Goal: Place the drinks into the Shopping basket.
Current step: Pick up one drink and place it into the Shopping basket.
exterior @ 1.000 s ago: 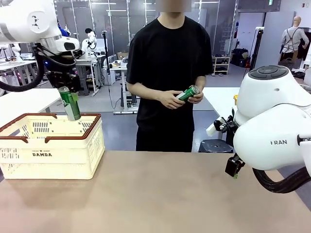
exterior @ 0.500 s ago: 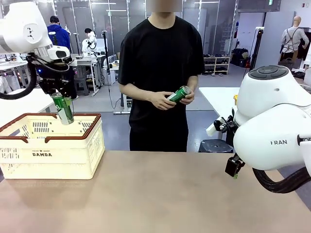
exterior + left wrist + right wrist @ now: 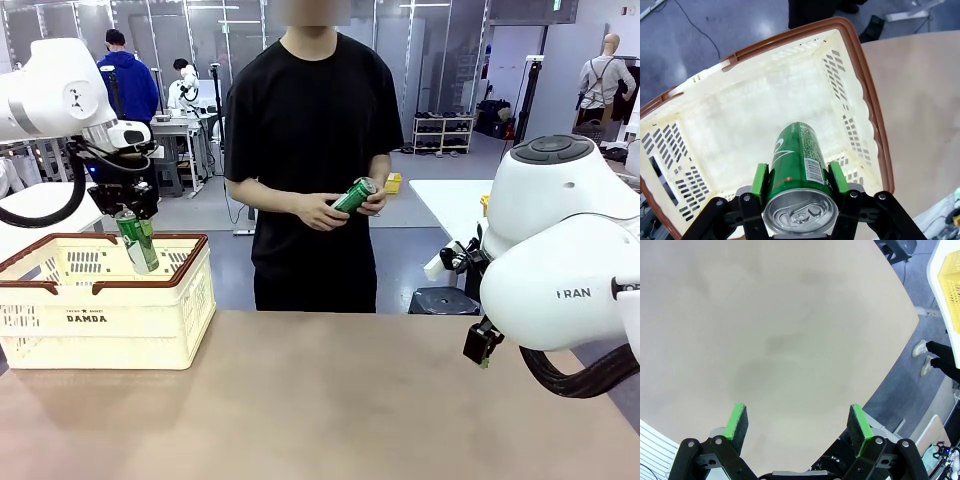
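Observation:
My left gripper [image 3: 128, 212] is shut on a green drink can [image 3: 137, 243], holding it tilted above the cream Shopping basket [image 3: 110, 330], with the can's lower end just inside the brown-red rim. In the left wrist view the green pads [image 3: 760, 177] clamp the can [image 3: 799, 165] near its silver top, with the basket's bare floor [image 3: 765, 105] below. The person across the table holds a second green can [image 3: 353, 196] in both hands. My right gripper [image 3: 797, 424] is open over the bare tabletop, nothing between its fingers.
The basket stands at the table's left edge. The beige tabletop [image 3: 350, 400] stretches from it to the right. My right arm's bulky white body [image 3: 560, 270] fills the right side. A yellow mesh basket [image 3: 952, 285] shows off the table's edge.
My left gripper has moved left and down with the green can, bringing it lower into the basket's opening. The person has shifted left with the second can. The right arm has stayed still.

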`<state>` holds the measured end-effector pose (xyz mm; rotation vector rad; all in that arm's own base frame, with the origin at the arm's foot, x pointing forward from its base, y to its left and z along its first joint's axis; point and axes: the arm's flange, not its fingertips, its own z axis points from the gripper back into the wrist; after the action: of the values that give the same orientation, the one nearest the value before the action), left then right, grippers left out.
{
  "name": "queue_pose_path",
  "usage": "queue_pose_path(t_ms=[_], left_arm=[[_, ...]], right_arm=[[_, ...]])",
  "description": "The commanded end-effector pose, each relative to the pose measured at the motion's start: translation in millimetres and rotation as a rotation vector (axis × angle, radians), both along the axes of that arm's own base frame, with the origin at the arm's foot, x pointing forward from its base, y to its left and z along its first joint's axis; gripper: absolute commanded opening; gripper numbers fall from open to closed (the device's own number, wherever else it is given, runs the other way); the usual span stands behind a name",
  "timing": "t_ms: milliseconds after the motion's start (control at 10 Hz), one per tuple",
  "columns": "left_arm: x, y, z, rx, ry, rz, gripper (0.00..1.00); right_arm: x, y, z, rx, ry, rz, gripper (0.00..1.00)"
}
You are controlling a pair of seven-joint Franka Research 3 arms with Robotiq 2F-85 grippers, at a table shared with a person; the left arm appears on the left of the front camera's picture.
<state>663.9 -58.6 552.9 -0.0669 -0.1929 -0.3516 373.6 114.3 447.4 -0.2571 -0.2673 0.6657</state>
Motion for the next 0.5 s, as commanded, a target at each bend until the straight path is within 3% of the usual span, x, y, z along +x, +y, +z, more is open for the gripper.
queue_pose_path(t_ms=[0,400], left_arm=[[2,-2,-19,-0.055,-0.039,-0.008,0.58],[12,-12,-65,-0.055,-0.02,0.027,0.58]], right_arm=[[0,-1,0,-0.001,0.002,0.006,1.0],[0,-1,0,-0.001,0.002,0.006,1.0]])
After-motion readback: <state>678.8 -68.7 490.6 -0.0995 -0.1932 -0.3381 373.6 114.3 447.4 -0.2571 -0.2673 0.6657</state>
